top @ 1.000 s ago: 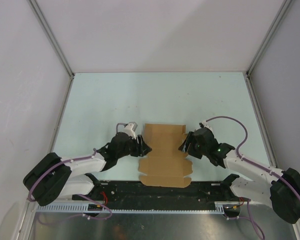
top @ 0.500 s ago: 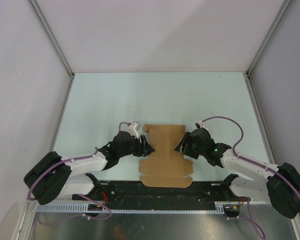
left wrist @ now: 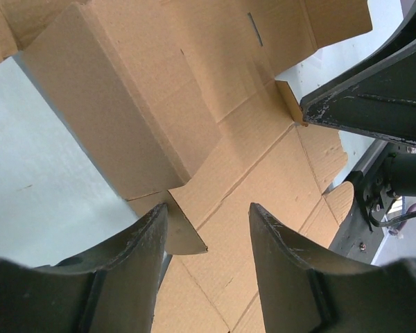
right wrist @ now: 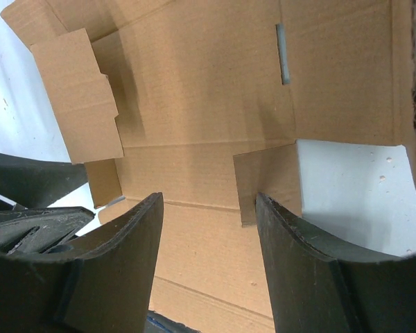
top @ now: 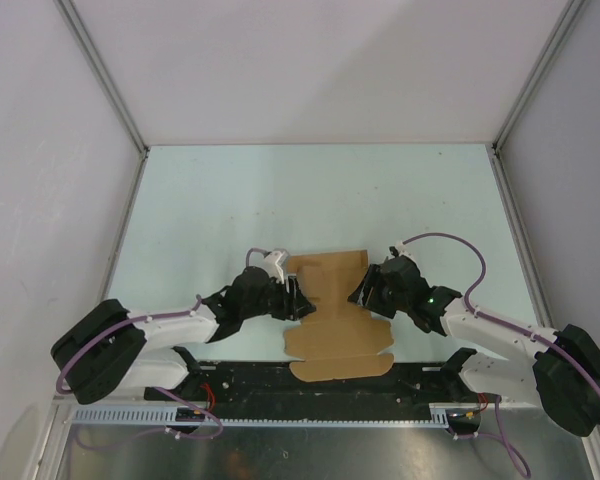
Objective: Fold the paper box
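From above, the paper box (top: 332, 305) lies as a flat brown sheet at the middle of the worktop's (top: 280, 190) near edge, with its long axis pointing to the far edge. The left gripper (top: 294, 297) is at its left side and the right gripper (top: 364, 290) at its right, both equally near.

In the left wrist view, the fingers (left wrist: 132, 257) stand apart over the cardboard and clamp nothing. A side panel tilts up beyond them.

In the right wrist view, the fingers (right wrist: 118, 263) are also spread above the sheet. I cannot tell if they touch it.
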Controlling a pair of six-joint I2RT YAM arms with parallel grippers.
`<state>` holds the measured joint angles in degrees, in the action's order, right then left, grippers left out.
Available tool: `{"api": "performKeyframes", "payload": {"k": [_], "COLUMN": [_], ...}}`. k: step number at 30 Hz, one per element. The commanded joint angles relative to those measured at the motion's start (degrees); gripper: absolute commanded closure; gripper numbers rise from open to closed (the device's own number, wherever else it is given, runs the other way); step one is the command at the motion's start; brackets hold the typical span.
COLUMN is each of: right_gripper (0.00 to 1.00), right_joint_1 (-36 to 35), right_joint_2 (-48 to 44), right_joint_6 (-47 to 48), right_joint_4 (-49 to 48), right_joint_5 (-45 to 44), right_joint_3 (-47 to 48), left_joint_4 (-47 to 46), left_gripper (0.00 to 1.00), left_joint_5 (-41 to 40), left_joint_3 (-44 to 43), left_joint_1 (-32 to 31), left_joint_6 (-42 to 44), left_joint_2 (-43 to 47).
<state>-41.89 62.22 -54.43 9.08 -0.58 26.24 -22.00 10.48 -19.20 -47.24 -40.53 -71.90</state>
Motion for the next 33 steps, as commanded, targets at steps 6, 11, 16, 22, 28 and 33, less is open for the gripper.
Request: {"api": "performKeyframes", "payload": {"k": [6,11,16,22,28,33], "right_gripper": [0.39,0.39,0.39,0.39,0.39,0.39], "right_joint_1": [-0.7,-0.8,-0.7,-0.7,-0.8,-0.7], "right_joint_2": [-0.1,-0.4,-1.4,-1.5,-1.3,-1.3], "right_joint_6": [-0.7,-0.8,-0.6,-0.4,-0.2,-0.1], "right_joint_4": [-1.3,-0.8,0.1,0.3,0.4,0.4], "right_joint_5": [-0.2,-0.7,-1.4,-1.8,-1.8,-1.9], "right_joint_3": [0.1,0.1,0.0,0.1,0.1,0.1], "left_joint_4": [-1.2,-0.4,5.2,12.2,18.4,23.2], "left_gripper": [0.44,0.44,0.43,0.41,0.41,0.37], "left_joint_5": [0.2,0.8,-1.1,-3.6,-5.3,-6.9], "left_joint_3": [-0.2,0.0,0.1,1.0,1.8,2.4], "left_joint_1": [-0.9,-1.4,-1.4,-1.4,-1.5,-1.8], "left_joint_6": [-2.3,-2.8,-2.4,-1.2,-0.6,-1.1], "left_joint_2": [1.8,4.0,8.3,13.2,18.8,21.5]}}
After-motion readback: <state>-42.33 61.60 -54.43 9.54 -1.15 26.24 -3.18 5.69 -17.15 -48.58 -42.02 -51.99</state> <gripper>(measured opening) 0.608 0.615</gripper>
